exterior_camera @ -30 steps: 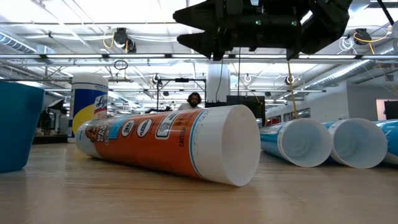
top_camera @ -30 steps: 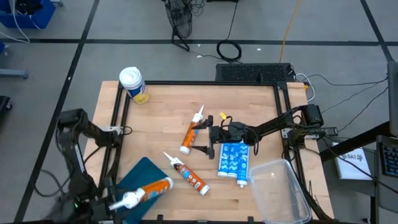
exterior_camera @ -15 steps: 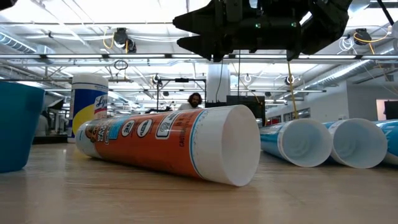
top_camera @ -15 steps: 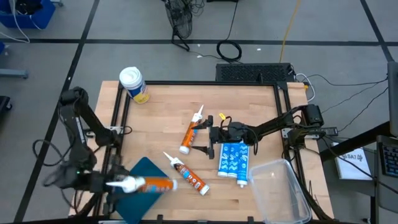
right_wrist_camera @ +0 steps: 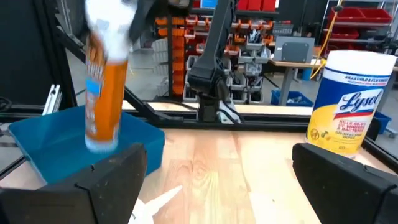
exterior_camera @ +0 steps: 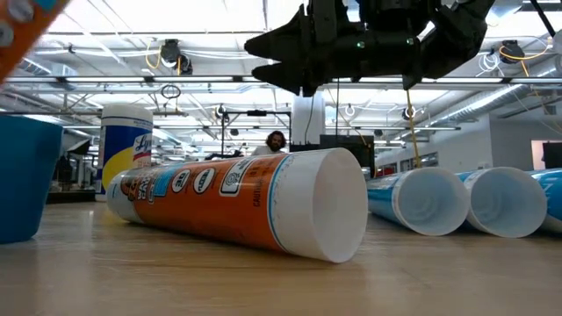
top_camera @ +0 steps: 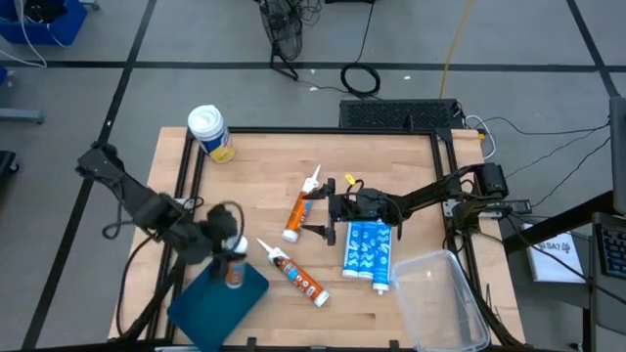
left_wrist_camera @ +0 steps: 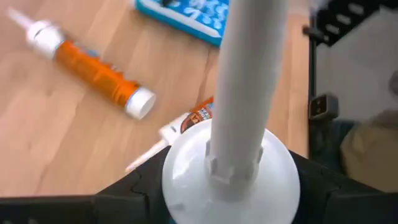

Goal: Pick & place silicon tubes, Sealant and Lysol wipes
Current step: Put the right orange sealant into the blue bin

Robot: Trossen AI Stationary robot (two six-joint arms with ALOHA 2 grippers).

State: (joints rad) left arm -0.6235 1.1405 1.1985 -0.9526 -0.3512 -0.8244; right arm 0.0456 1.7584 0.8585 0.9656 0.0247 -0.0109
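My left gripper [top_camera: 231, 252] is shut on an orange sealant tube [top_camera: 234, 274] that stands upright over the blue bin [top_camera: 217, 301]. The tube also shows in the right wrist view [right_wrist_camera: 104, 93]. My right gripper [top_camera: 315, 214] is open and empty above the table's middle, beside an orange tube [top_camera: 297, 211] that lies on its side. Another orange tube [top_camera: 293, 275] and three blue tubes [top_camera: 367, 250] lie flat on the wood. The Lysol wipes canister [top_camera: 210, 132] stands upright at the far left corner. My left gripper pinches the tube at its white nozzle end [left_wrist_camera: 229, 175], with one finger [left_wrist_camera: 124, 194] on each side of the white cap. The nozzle [left_wrist_camera: 249, 68] sticks out past the fingers. The tube hangs upright below the gripper, its lower end [right_wrist_camera: 99, 142] over the blue bin.
A clear plastic container [top_camera: 440, 298] sits at the near right corner. A black frame [top_camera: 186, 186] runs along the table's edges. In the low view the nearest orange tube [exterior_camera: 237, 206] lies in front, the blue bin [exterior_camera: 26, 175] to its left. A person [exterior_camera: 275, 143] is far behind.
My left gripper has come down and moved from the near left corner toward the table's far edge, over the blue bin. The orange tube it holds has turned from lying nearly level to standing upright.
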